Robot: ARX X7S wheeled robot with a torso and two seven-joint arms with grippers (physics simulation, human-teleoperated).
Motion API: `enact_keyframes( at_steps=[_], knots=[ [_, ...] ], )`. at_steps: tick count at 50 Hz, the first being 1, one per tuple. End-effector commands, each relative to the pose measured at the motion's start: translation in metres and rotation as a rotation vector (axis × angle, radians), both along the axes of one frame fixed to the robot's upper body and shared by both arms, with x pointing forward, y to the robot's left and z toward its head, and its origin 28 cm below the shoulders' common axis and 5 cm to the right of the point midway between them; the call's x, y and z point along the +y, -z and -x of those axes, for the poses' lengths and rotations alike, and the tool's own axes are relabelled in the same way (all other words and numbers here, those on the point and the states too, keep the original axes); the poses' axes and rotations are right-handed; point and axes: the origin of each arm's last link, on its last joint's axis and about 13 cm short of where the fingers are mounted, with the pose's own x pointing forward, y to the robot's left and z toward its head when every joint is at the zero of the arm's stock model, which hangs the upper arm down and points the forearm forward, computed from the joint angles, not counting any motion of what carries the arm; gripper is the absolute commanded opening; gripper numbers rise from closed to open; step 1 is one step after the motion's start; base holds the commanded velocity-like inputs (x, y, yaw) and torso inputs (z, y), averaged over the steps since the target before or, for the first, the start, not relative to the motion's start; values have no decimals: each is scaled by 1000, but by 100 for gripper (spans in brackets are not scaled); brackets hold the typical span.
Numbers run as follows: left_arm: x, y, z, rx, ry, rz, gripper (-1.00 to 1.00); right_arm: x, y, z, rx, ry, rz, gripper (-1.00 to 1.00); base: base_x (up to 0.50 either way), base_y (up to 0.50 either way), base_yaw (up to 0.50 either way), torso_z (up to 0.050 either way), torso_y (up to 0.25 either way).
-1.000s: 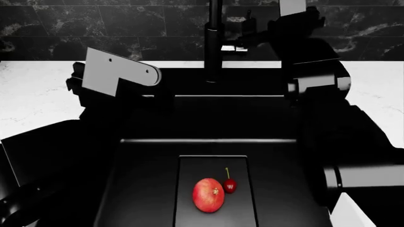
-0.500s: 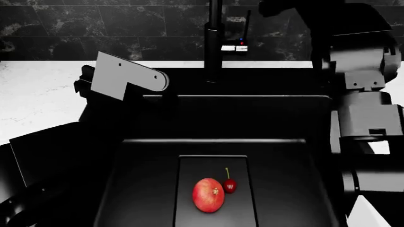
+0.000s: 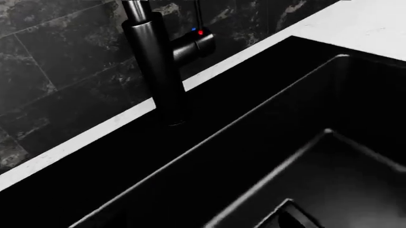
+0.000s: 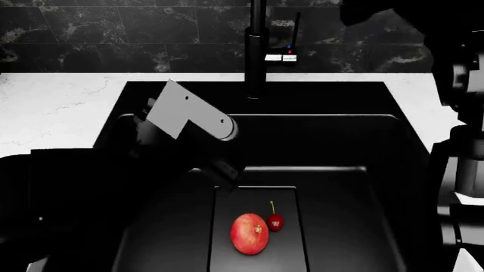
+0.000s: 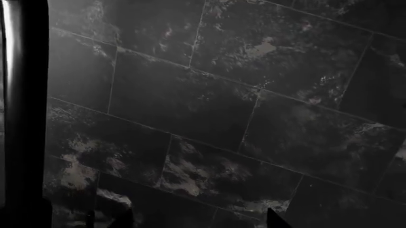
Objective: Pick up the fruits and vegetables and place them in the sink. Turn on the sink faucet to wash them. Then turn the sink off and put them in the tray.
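Nearest you, in the head view: the red fruit [image 4: 250, 233] and the cherry [image 4: 275, 221] lie touching on the raised drain panel in the sink [image 4: 340, 215]. No third piece shows in the basin, and you cannot tell whether it is hidden under the arm. No water shows.

Step in hand, as a judgement: loading looks mostly done, and you stand around the faucet stage. No frame shows whether the wash has run.

Middle distance: your left arm [image 4: 189, 119] reaches low over the sink's left half. Its gripper is hard to make out against the black, so you cannot tell if it is released or clenched. Nothing shows in it.

Far: the faucet [image 4: 257, 51] stands behind the basin on the table [image 4: 53, 107], its lever [image 3: 197, 42] with red and blue dots to one side. Your right arm sits high at the right edge; its gripper is out of sight.

Next move likely calls for a light, sideways push on that small lever.

The tray is not in view.
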Motion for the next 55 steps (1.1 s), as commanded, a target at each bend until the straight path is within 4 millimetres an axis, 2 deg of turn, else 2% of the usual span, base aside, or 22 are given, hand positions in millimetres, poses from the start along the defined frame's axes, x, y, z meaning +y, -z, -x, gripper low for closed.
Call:
enact_keyframes(
  at_steps=[1, 22, 31, 55],
  knots=[
    [-8, -5, 9, 162, 215, -19, 100, -10, -6, 22, 27, 10, 19, 100, 0, 0, 0, 0, 0],
    [-14, -5, -2, 331, 306, -67, 100, -19, -11, 33, 21, 50, 34, 100, 0, 0, 0, 0, 0],
    [-18, 2, -1, 386, 347, -118, 100, -17, -12, 31, 12, 43, 28, 100, 0, 0, 0, 0, 0],
    [-22, 33, -25, 507, 300, -238, 100, -15, -14, 27, -1, 31, 19, 100, 0, 0, 0, 0, 0]
  ],
)
